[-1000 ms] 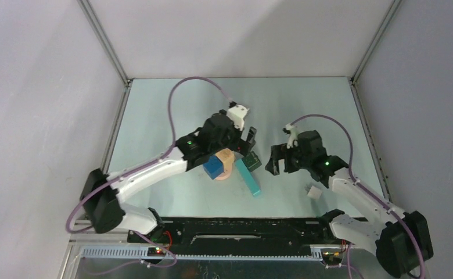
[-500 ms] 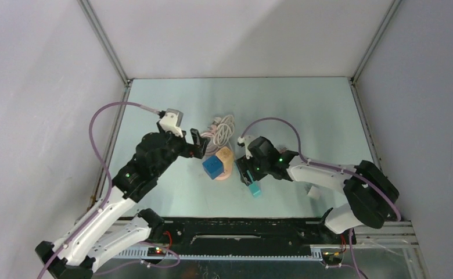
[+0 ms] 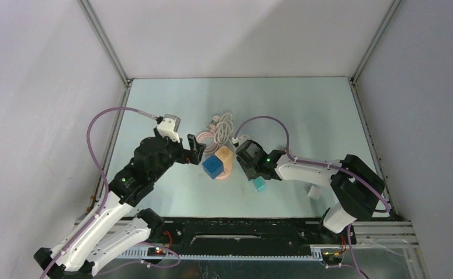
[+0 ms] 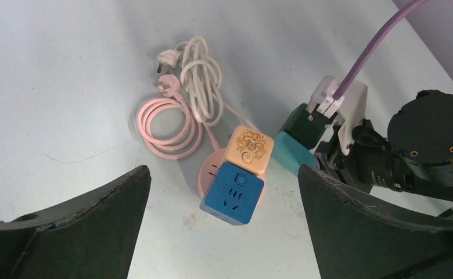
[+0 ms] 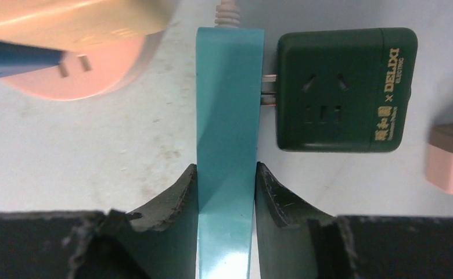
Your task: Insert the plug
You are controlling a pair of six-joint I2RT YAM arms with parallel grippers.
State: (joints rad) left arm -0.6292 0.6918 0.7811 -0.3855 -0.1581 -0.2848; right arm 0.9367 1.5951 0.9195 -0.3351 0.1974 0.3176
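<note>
Beneath the right pincer (image 5: 226, 180), the teal strip (image 3: 259, 185) is mostly hidden.

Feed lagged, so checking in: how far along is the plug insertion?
Done: the right gripper is shut on the teal strip. In hand: the green adapter has its prongs at the strip's side, bare metal showing in the gap. To do: seating it fully. The left gripper is open.

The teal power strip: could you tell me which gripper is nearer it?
Right. The right gripper grips the teal power strip; the left gripper hangs open beyond the blue cube adapter.
</note>
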